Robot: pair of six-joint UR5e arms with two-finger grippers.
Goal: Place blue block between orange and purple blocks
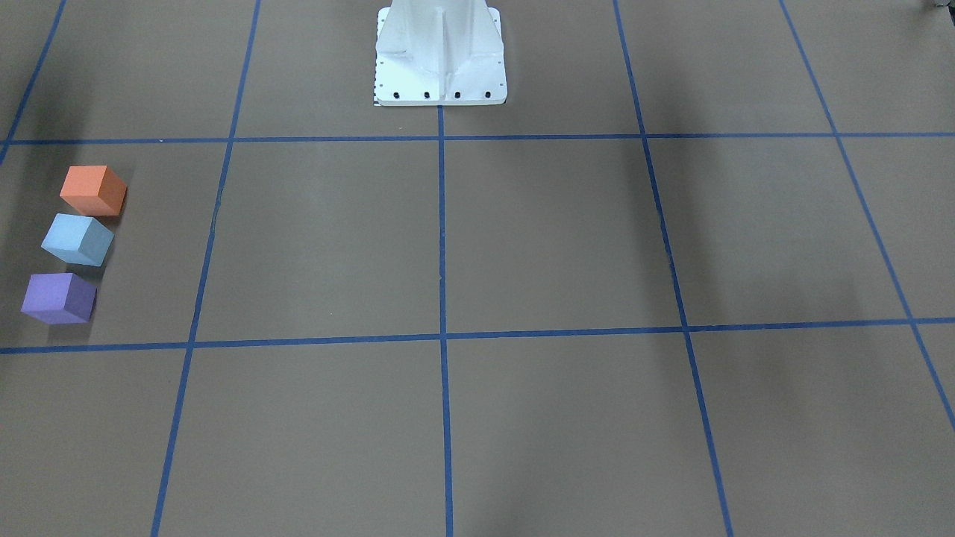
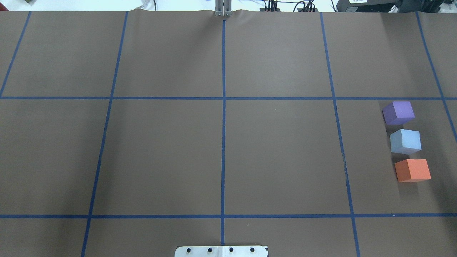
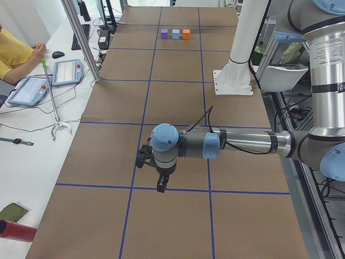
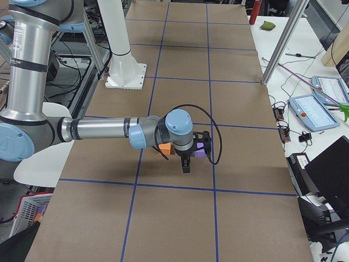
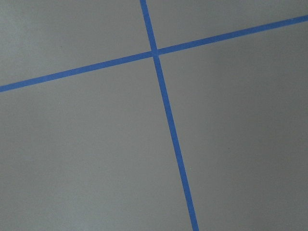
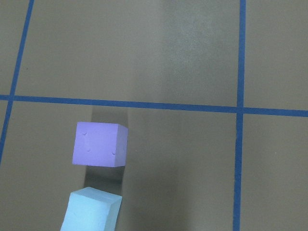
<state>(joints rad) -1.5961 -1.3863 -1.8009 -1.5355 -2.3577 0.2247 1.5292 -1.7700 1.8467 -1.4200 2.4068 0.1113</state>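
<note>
The light blue block (image 2: 405, 141) sits on the brown table between the purple block (image 2: 398, 112) and the orange block (image 2: 412, 170), in a row at the table's right side. The row also shows in the front view: orange (image 1: 93, 190), blue (image 1: 77, 239), purple (image 1: 58, 297). The right wrist view looks down on the purple block (image 6: 99, 144) and part of the blue block (image 6: 91, 211). My right gripper (image 4: 185, 166) hangs above the row; I cannot tell whether it is open or shut. My left gripper (image 3: 160, 186) hangs over bare table; I cannot tell its state either.
The white robot pedestal (image 1: 440, 56) stands at the middle of the table's robot side. Blue tape lines (image 2: 223, 107) grid the brown surface. An operator (image 3: 13, 51), tablets (image 3: 66, 72) and a red bottle (image 3: 16, 231) are at a side table.
</note>
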